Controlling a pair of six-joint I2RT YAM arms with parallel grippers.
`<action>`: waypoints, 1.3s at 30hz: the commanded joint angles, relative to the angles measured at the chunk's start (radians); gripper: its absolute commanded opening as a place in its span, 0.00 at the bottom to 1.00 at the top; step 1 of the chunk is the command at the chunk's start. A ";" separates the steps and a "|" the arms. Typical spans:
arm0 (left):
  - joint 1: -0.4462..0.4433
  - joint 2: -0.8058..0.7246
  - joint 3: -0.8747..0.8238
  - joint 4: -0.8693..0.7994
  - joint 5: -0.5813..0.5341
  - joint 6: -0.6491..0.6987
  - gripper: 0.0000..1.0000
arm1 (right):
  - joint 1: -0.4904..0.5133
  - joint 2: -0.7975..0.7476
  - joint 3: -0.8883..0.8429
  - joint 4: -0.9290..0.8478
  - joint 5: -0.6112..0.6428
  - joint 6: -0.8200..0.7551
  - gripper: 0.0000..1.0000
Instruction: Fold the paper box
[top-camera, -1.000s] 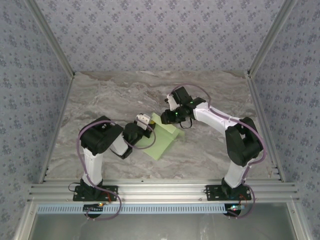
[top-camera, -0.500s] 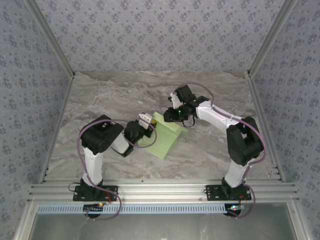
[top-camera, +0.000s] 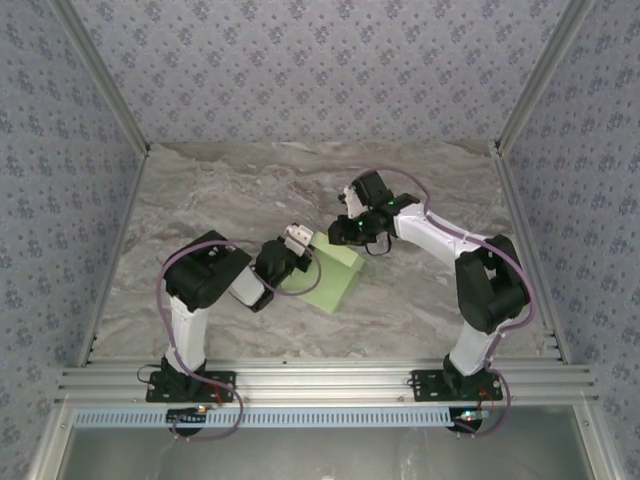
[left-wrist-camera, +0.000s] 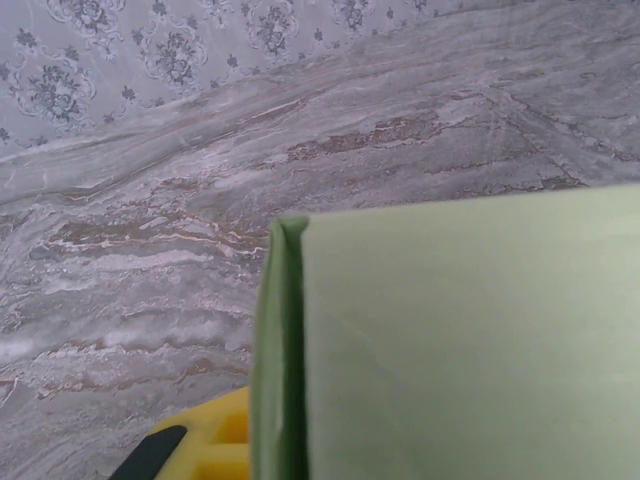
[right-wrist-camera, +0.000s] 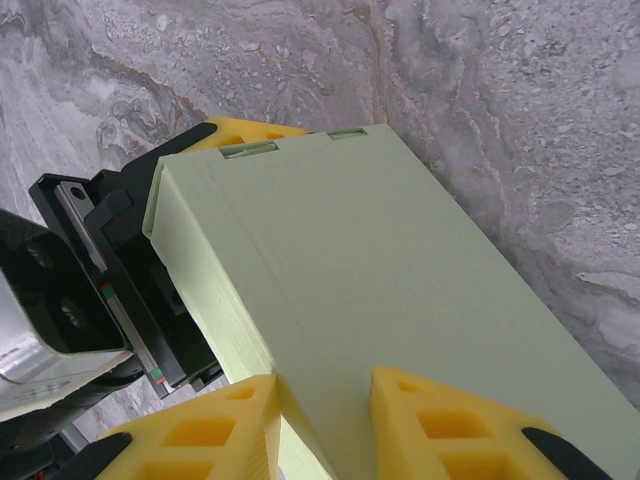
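Clenched left gripper's (top-camera: 299, 249) jaws on the paper box's (top-camera: 336, 279) end; held right gripper's (right-wrist-camera: 322, 400) jaws partly apart astride its opposite edge, yellow fingers (right-wrist-camera: 440, 425) touching card, true grasp impossible to tell.

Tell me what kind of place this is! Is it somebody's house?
Probably a robot test booth, not a house. Two robot arms are bolted to a metal rail at a marble-look table, patterned walls box it in, and a green box sits between the arms.
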 joint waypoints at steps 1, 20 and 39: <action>-0.020 0.016 -0.017 -0.078 -0.018 0.024 0.11 | -0.020 -0.024 -0.034 -0.042 -0.024 0.023 0.31; -0.019 -0.182 -0.210 -0.041 -0.007 -0.030 0.48 | -0.090 -0.028 -0.041 -0.008 -0.108 -0.015 0.36; 0.005 -0.195 -0.286 0.102 -0.098 -0.031 0.62 | -0.072 -0.046 -0.053 -0.022 -0.082 -0.050 0.37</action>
